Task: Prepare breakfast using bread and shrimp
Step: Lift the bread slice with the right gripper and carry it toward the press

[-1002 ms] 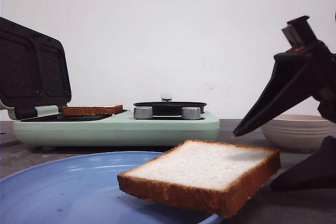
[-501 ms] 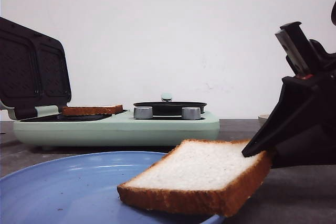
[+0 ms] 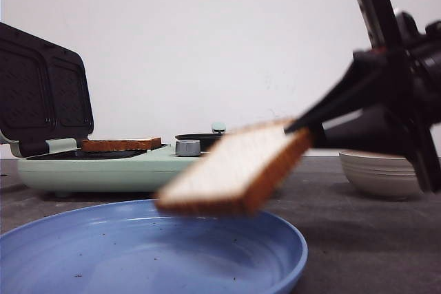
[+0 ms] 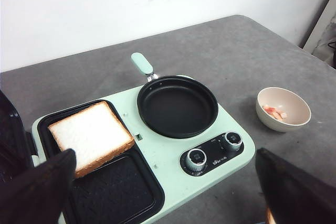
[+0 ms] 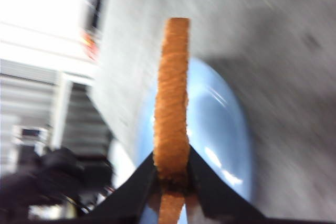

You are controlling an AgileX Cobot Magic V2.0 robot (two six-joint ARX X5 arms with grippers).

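Bread, a thick square white slice with brown crust (image 3: pixel 238 170), hangs tilted above the round blue plate (image 3: pixel 275 253), pinched at one edge by our black right gripper (image 3: pixel 303 127). Our right wrist view shows its crust squeezed between both fingers (image 5: pixel 142 184). Our left wrist view shows our wide-open, empty left gripper (image 4: pixel 163 192), a second slice (image 4: pixel 90 136) on the mint green cooker's (image 4: pixel 168 158) dark grill plate, and pink pieces in a cream bowl (image 4: pixel 283 108).

Bread (image 3: pixel 238 170): white face, golden-brown crust. Plate (image 3: pixel 138 259): plain blue. Cooker (image 4: pixel 168 150): mint green, black pan (image 4: pixel 177 106). Bowl (image 4: pixel 283 108): cream. Desk (image 4: pixel 236 45): grey.
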